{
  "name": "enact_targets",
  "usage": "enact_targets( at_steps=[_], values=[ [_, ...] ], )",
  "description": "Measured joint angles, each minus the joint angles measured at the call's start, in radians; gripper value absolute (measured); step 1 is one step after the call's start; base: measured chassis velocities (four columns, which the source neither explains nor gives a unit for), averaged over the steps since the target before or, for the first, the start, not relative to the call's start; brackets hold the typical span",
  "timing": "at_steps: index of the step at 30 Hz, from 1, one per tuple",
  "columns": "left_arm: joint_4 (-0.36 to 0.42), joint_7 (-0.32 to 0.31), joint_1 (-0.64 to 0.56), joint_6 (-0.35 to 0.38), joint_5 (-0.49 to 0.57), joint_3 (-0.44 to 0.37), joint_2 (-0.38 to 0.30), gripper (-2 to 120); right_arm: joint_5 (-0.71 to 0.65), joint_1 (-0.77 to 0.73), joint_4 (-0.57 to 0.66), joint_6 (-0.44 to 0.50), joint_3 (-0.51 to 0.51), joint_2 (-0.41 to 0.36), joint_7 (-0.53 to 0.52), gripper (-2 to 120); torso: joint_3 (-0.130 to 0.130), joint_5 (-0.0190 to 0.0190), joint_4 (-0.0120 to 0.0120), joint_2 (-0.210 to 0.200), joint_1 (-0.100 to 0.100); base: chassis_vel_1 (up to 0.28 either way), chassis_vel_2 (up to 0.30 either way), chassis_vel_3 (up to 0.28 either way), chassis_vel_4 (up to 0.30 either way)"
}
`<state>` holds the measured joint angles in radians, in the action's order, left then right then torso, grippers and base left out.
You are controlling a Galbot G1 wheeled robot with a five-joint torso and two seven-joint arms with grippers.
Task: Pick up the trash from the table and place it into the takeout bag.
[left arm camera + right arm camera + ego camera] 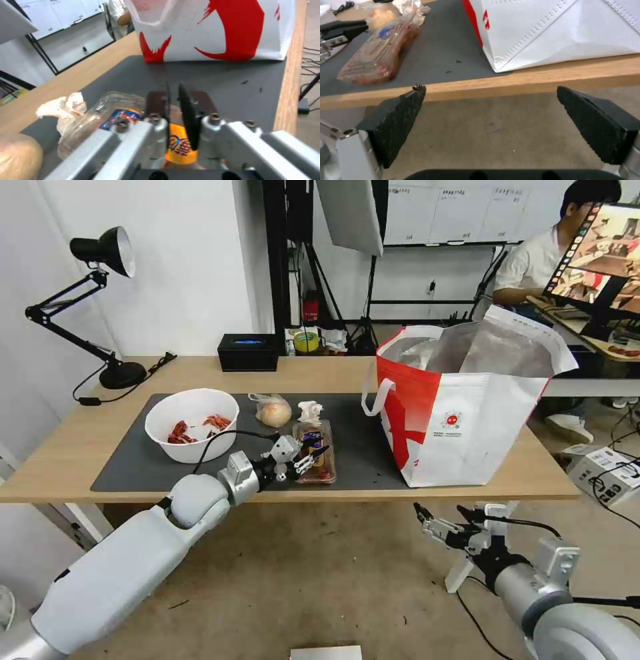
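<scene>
**Left gripper at tray, jaws nearly closed**

Left gripper [312,456] over near end of tray [316,451], centre of mat [133,460]. Fingers [187,117] pressed almost together, thin gap, nothing pinched. Right gripper [441,520] parked below table [60,447] edge, spread wide.

Tray: thin clear plastic, likely light, flexy, slick. Best taken across a narrow end or rim, gently, lid may pop. Tissue [309,411] and bun [273,412] just behind, bowl [192,425] to the left, bag [460,413] to the right, open top.

Tray label orange and blue, print unreadable. Bag: small round red logo, text illegible.
</scene>
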<state>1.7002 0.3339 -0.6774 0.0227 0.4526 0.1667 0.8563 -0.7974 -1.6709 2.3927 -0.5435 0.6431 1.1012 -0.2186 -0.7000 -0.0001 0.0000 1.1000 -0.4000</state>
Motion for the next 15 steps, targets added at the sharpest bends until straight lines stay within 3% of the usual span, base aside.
enact_targets(
  at_steps=[3,15],
  values=[
    [-0.004,0.008,-0.002,-0.003,-0.002,-0.001,0.0,0,-0.01,0.008,-0.003,0.0,-0.003,-0.001,-0.001,100,0.0,0.0001,0.0,0.0,0.0,0.0,0.0,0.0,0.0],
    [-0.021,0.046,-0.017,-0.029,-0.02,-0.009,-0.017,0,-0.166,0.091,-0.029,0.001,-0.016,-0.029,-0.012,100,0.0,0.0,0.0001,0.0,0.0,0.0,0.0,0.0,0.0]
  ],
)
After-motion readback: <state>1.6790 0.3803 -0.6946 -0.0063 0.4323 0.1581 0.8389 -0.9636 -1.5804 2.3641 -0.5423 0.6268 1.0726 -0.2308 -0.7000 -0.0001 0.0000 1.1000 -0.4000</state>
